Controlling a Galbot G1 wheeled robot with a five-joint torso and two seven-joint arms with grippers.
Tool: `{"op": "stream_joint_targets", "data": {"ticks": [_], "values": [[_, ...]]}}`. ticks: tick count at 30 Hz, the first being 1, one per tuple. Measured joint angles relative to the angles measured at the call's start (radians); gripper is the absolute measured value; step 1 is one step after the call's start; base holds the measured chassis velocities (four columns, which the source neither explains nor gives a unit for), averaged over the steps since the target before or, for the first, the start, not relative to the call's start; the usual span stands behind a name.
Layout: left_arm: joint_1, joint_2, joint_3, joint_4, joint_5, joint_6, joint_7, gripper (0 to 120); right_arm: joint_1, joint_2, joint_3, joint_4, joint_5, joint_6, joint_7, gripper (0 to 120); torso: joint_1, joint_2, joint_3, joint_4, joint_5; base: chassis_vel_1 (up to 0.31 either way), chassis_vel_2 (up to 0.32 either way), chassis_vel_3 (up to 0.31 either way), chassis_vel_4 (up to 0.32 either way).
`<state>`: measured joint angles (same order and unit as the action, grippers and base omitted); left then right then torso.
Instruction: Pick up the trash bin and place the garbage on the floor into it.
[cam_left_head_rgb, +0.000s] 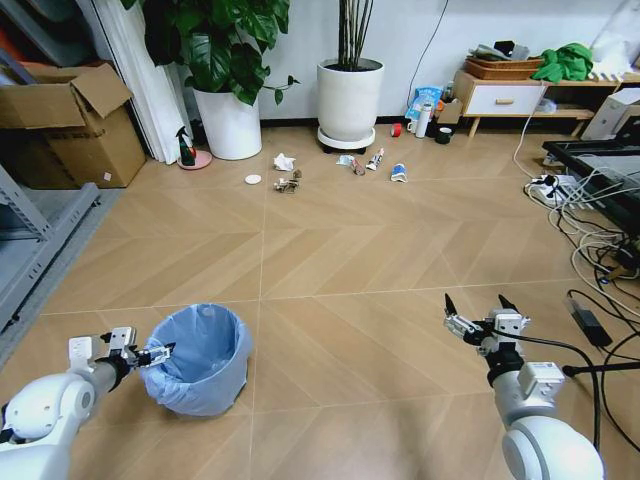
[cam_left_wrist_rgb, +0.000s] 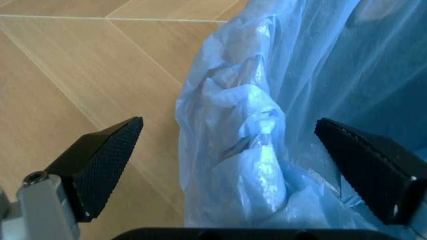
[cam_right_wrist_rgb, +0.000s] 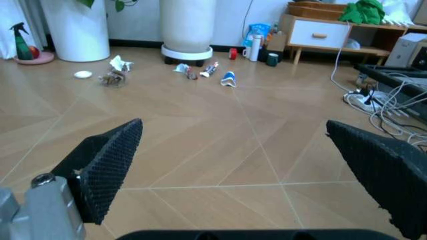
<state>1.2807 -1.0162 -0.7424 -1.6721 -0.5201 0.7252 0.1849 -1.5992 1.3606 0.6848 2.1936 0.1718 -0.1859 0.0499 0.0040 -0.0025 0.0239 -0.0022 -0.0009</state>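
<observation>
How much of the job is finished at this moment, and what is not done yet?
Nothing is finished yet. The trash bin stands on the floor, not lifted. In hand: the left gripper is open at the bin's rim, its fingers on either side of the blue bag. The right gripper is open above bare floor. Left to do: grasp and lift the bin, then collect the garbage scattered near the plant pots.

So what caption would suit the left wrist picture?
Open left gripper straddling the rim of the trash bin, its light blue bag bunched between the fingers, above the floor.
</observation>
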Motion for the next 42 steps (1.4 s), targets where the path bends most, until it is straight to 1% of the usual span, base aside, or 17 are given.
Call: {"op": "stream_joint_targets", "data": {"ticks": [5, 8, 9, 11, 13, 14, 18, 20, 22, 24, 27, 29, 31, 32, 34, 41, 42], "values": [[-0.012, -0.006, 0.012, 0.005, 0.003, 0.003, 0.000, 100, 0.002, -0.005, 0.001, 0.000, 0.006, 0.000, 0.000, 100, 0.000, 0.000, 0.000, -0.0001, 0.0000, 0.000, 0.000, 0.000, 0.000], [-0.011, -0.006, 0.013, 0.005, 0.004, 0.003, 0.000, 96, 0.003, -0.005, 0.001, 0.000, 0.006, 0.000, 0.000, 100, 0.000, 0.000, 0.000, -0.0001, 0.0000, 0.000, 0.000, 0.000, 0.000], [-0.010, -0.005, 0.014, 0.005, 0.004, 0.003, 0.001, 88, 0.003, -0.005, 0.002, -0.002, 0.007, 0.000, 0.000, 100, 0.000, 0.000, 0.000, 0.0000, 0.0001, 0.000, 0.000, 0.000, 0.000], [-0.008, -0.004, 0.014, 0.005, 0.004, 0.003, 0.002, 85, 0.003, -0.005, 0.001, -0.002, 0.007, 0.000, 0.000, 100, 0.000, 0.000, 0.000, -0.0001, 0.0000, 0.000, 0.000, 0.000, 0.000], [-0.004, 0.000, 0.013, 0.005, 0.004, 0.003, 0.006, 72, 0.005, -0.003, -0.003, -0.004, 0.006, 0.000, 0.000, 100, 0.000, 0.000, 0.000, 0.0000, 0.0001, 0.000, 0.000, 0.000, 0.000], [-0.004, 0.000, 0.013, 0.005, 0.004, 0.003, 0.006, 72, 0.005, -0.003, -0.003, -0.004, 0.006, 0.000, 0.000, 100, 0.000, 0.000, 0.000, 0.0000, 0.0001, 0.000, 0.000, 0.000, 0.000], [-0.001, 0.002, 0.012, 0.007, 0.006, 0.001, 0.016, 55, 0.009, -0.003, -0.005, -0.007, 0.006, 0.000, 0.000, 100, 0.000, 0.000, 0.000, 0.0000, 0.0002, 0.000, 0.000, 0.000, 0.000], [-0.001, 0.002, 0.012, 0.007, 0.006, 0.001, 0.017, 52, 0.009, -0.003, -0.005, -0.007, 0.006, 0.000, 0.000, 100, 0.000, 0.000, 0.000, 0.0000, 0.0002, 0.000, 0.000, 0.000, 0.000], [-0.001, 0.002, 0.013, 0.007, 0.006, 0.000, 0.020, 40, 0.009, -0.003, -0.002, -0.007, 0.006, 0.000, 0.000, 100, 0.000, 0.000, 0.000, 0.0000, 0.0001, 0.000, 0.000, 0.000, 0.000], [-0.002, 0.002, 0.013, 0.007, 0.006, -0.001, 0.022, 37, 0.009, -0.003, -0.001, -0.007, 0.006, 0.001, 0.000, 100, 0.000, 0.000, 0.000, 0.0000, 0.0001, 0.000, 0.000, 0.000, 0.000], [-0.005, 0.000, 0.014, 0.007, 0.006, -0.002, 0.024, 20, 0.010, -0.003, 0.000, -0.007, 0.007, 0.001, 0.000, 100, 0.000, 0.000, 0.000, -0.0001, -0.0002, 0.000, 0.000, 0.000, 0.000], [-0.005, 0.000, 0.014, 0.007, 0.006, -0.002, 0.024, 17, 0.011, -0.003, 0.000, -0.007, 0.007, 0.001, 0.000, 100, 0.000, 0.000, 0.000, -0.0001, -0.0002, 0.000, 0.000, 0.000, 0.000], [-0.007, 0.000, 0.014, 0.008, 0.006, -0.005, 0.023, 5, 0.013, -0.004, 0.000, -0.007, 0.008, 0.001, -0.001, 100, 0.000, 0.000, 0.000, -0.0001, -0.0002, 0.000, 0.000, 0.000, 0.000], [-0.007, 0.000, 0.014, 0.008, 0.006, -0.005, 0.023, 5, 0.013, -0.004, 0.000, -0.007, 0.008, 0.001, -0.001, 100, 0.000, 0.000, 0.000, -0.0001, -0.0002, 0.000, 0.000, 0.000, 0.000], [-0.007, 0.000, 0.014, 0.008, 0.005, -0.006, 0.023, 0, 0.014, -0.004, 0.000, -0.007, 0.009, 0.001, 0.000, 100, 0.000, 0.000, 0.000, -0.0001, -0.0002, 0.000, 0.000, 0.000, 0.000], [-0.001, -0.005, 0.009, 0.007, -0.003, -0.030, 0.010, 0, 0.017, -0.002, 0.000, -0.009, 0.010, 0.002, 0.000, 100, 0.000, 0.000, 0.000, 0.0000, 0.0000, 0.000, 0.000, 0.000, 0.000], [0.001, -0.010, 0.004, 0.001, -0.011, -0.047, -0.005, 0, 0.018, -0.002, 0.002, -0.009, 0.012, 0.002, 0.000, 100, 0.000, 0.000, 0.000, 0.0000, -0.0001, 0.000, 0.000, 0.000, 0.000]]}}
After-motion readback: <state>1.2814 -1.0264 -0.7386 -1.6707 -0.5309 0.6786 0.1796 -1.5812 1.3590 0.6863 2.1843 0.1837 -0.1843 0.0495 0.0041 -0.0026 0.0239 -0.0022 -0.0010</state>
